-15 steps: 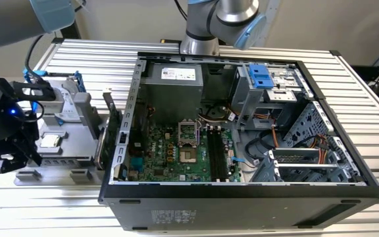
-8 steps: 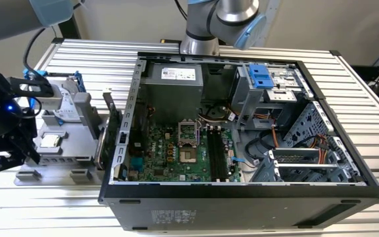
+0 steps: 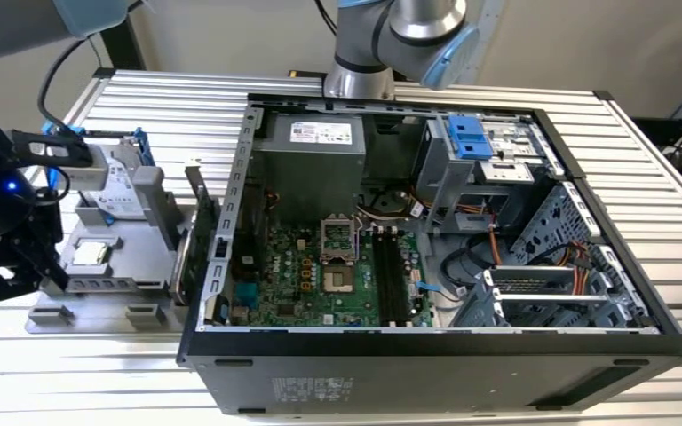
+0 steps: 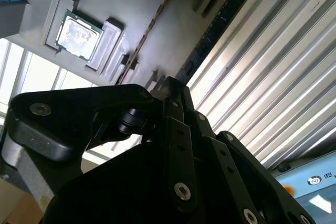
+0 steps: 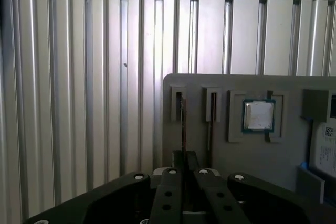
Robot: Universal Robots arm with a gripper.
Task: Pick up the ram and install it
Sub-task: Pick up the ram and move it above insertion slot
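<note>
**Gripper (image 5: 185, 157) closed on the ram (image 5: 182, 121), lifted out of its tray slot**

In the first wrist view the ram is held on edge above a slot of the grey tray (image 5: 252, 156). The gripper's fingers look pressed together on the stick's near end. The ram's long axis runs straight away from the gripper, in line with the fingers. In the exterior view the tray lies just beside the open case (image 3: 436, 355), on the exterior view's left.

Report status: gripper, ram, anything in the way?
Gripper closed on ram. Ram on edge, out of tray slot, not installed. Thin strip in next slot, apart.
</note>
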